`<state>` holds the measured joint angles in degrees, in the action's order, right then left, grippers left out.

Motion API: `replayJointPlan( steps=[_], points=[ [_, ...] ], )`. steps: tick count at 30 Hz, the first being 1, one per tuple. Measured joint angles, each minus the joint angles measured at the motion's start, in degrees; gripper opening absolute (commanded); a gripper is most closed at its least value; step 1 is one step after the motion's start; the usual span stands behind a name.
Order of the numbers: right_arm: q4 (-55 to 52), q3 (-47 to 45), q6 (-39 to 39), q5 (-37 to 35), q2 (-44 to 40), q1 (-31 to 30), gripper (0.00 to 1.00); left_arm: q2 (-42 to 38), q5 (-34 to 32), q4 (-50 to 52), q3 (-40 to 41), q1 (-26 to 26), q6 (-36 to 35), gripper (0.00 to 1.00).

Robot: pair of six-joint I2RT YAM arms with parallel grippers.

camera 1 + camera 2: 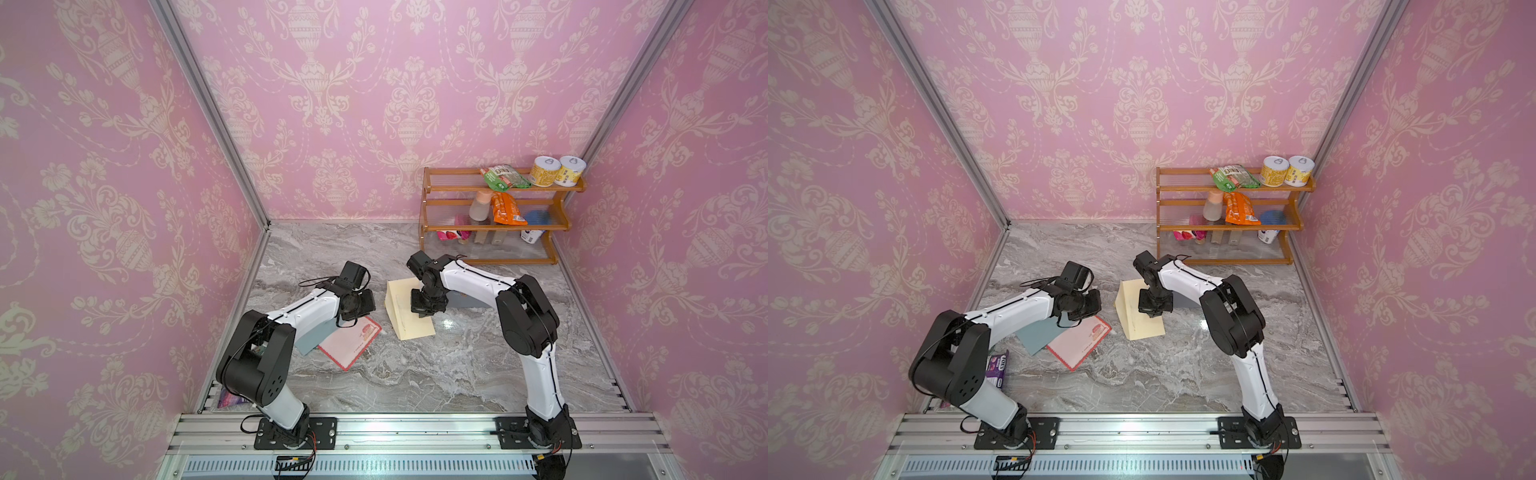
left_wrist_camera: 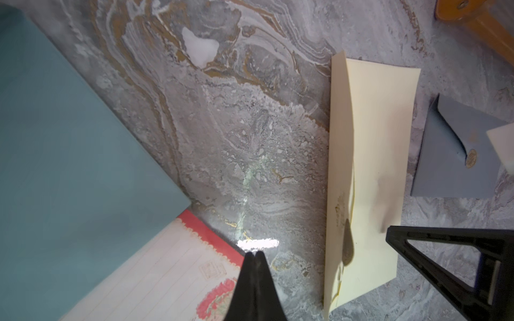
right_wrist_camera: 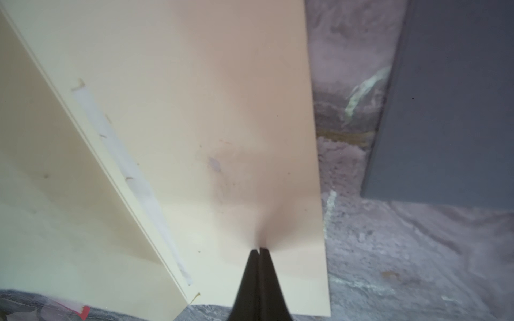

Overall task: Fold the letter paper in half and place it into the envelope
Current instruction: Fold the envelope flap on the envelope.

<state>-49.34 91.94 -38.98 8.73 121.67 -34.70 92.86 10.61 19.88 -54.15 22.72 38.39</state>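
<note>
The left claw, fingers together and empty, hangs over the far edge of the flat, unfolded letter paper, which has a teal sheet against its left side. The right claw, also together, touches the cream envelope. A grey envelope lies just right of it on the surface.

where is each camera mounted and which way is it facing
Top views: high over front rail, looking down toward back wall; left arm and right arm show.
Left wrist: on left arm, facing letter paper; shut left tool shows.
Right wrist: on right arm, over cream envelope; shut right tool shows.
Shared: all see that envelope.
</note>
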Motion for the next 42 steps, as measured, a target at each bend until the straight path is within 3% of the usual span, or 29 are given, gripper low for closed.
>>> replayJointPlan(
  steps=[19, 31, 42],
  points=[
    [4.4, -2.5, -2.0, 8.9, 0.3, 2.8, 0.0, 13.3, 4.5, -3.3, -11.4, 7.2, 0.0, 0.0],
    [10.2, -7.7, -3.3, 12.2, -2.8, 4.7, 0.0, 19.3, 6.0, -0.9, -16.2, 7.8, -3.0, 0.0],
    [20.0, -8.6, -6.6, 21.0, -4.5, 6.2, 0.0, 19.4, 5.8, 0.8, -16.8, 7.9, -5.0, 0.0]
  ],
)
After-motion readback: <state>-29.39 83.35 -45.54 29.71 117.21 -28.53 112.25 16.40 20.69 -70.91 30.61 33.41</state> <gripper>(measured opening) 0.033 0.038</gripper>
